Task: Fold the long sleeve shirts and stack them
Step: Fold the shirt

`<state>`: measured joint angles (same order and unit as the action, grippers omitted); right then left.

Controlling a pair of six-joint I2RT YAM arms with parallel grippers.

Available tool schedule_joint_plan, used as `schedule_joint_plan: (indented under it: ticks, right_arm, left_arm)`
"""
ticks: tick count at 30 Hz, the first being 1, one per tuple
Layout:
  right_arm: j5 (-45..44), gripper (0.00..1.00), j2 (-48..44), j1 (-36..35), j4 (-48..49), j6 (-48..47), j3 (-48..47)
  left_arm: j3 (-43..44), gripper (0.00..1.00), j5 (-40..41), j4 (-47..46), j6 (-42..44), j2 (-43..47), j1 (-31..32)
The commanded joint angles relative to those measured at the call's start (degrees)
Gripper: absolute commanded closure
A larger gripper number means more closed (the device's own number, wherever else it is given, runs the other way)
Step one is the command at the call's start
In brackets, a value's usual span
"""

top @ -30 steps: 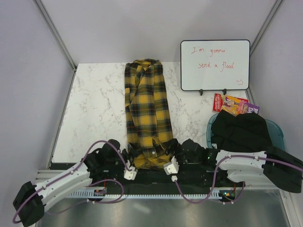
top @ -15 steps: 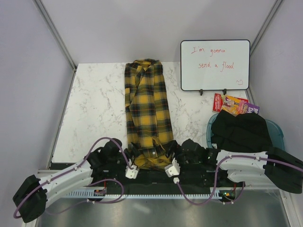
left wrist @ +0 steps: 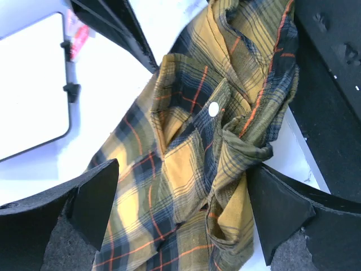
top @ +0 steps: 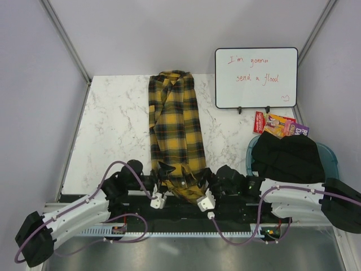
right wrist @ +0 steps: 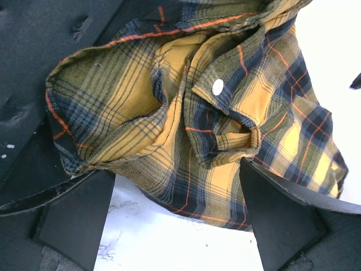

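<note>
shirt: narrow lengthwise strip down the middle of the tabletop, far edge to near edge, near end bunched | left gripper: spread wide astride that bunch, grasping nothing | right gripper: likewise | progress: seemingly narrowed into a strip; crosswise folds and stacking left

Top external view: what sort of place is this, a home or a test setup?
Most likely a robot test booth, not a home: plain panel walls box in a marble-patterned table, two arms are bolted at its near edge, and a whiteboard carries a handwritten note.
</note>
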<state>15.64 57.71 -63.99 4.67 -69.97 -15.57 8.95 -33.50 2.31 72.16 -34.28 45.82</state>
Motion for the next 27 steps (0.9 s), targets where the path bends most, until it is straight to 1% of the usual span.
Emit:
schedule_joint_plan:
  ticks: [1,3,4,5,7,9,12,13,14,15,16,18,19,20,21,22,23,24,25,26,27]
  right_arm:
    - [2.7,0.03,2.0,-0.1,-0.2,1.9,-3.6]
    - [3.2,0.04,3.1,0.2,-0.1,1.3,-3.5]
    - [3.2,0.06,3.5,0.4,-0.1,0.6,-3.4]
    - [3.2,0.07,4.0,0.6,-0.2,0.5,-3.5]
    - [3.6,0.1,4.3,0.9,-0.3,0.5,-3.8]
    - [4.8,0.13,3.7,0.9,-1.2,-0.1,-3.9]
    - [5.5,0.22,4.0,0.9,-1.5,0.4,-4.9]
    - [5.5,0.28,4.3,0.9,-1.9,0.8,-5.3]
    - [5.5,0.32,4.9,1.0,-2.1,1.0,-5.5]
    - [5.5,0.35,5.0,1.0,-2.3,1.0,-5.8]
    - [5.6,0.41,5.0,1.0,-2.2,1.0,-5.9]
    - [5.7,0.46,5.6,0.9,-2.5,0.9,-6.1]
    - [5.5,0.5,5.7,0.9,-2.9,1.0,-6.3]
    - [5.4,0.54,5.8,0.9,-3.0,1.7,-6.6]
    - [5.4,0.61,6.0,0.9,-3.3,1.7,-7.1]
    - [5.6,0.65,5.9,1.0,-4.1,1.8,-7.3]
    - [5.7,0.69,5.8,1.0,-4.5,1.9,-7.5]
    - [5.9,0.75,5.9,0.9,-4.5,2.0,-7.8]
    - [6.1,0.78,5.9,1.0,-6.4,2.3,-8.0]
    - [6.3,0.81,5.7,0.9,-7.0,2.6,-8.2]
    - [6.5,0.87,5.4,1.0,-7.6,3.7,-8.8]
  left_arm:
    - [2.9,0.01,-1.7,-6.7,1.1,-6.8,-0.1]
    - [3.4,0.01,-2.5,-6.2,1.7,-8.4,-0.1]
    - [3.5,0.03,-3.1,-5.1,2.3,-8.5,-0.1]
    - [3.8,0.07,-4.4,-3.8,2.9,-8.4,-0.1]
    - [4.1,0.1,-5.8,1.6,5.4,-7.2,-0.1]
    - [3.4,0.15,-7.5,3.6,6.6,-6.0,-0.1]
    - [2.1,0.2,-9.0,5.2,8.6,-5.0,-0.1]
    - [2.0,0.22,-9.2,5.1,8.8,-5.7,0.0]
    - [2.1,0.23,-9.6,5.2,8.9,-6.5,0.0]
    - [2.6,0.23,-9.8,5.3,8.9,-7.4,-0.1]
    - [3.1,0.25,-10.0,5.3,8.8,-10.3,0.0]
    - [6.0,0.3,-10.1,5.3,6.1,-13.6,0.0]
    - [7.0,0.37,-9.7,5.3,4.8,-16.1,0.0]
    - [8.6,0.42,-9.1,5.4,3.6,-17.2,-0.1]
    - [9.1,0.48,-9.0,5.7,3.1,-17.7,0.0]
    - [9.2,0.59,-9.2,6.3,3.5,-17.9,0.0]
    - [9.0,0.66,-9.6,6.9,4.4,-17.6,-0.1]
    - [8.9,0.74,-10.1,7.6,4.5,-17.1,0.0]
    - [8.7,0.86,-11.2,8.1,4.6,-16.4,0.0]
    - [8.5,0.9,-11.7,8.7,4.7,-14.9,0.0]
    - [8.5,0.95,-12.2,10.6,4.7,-13.9,0.1]
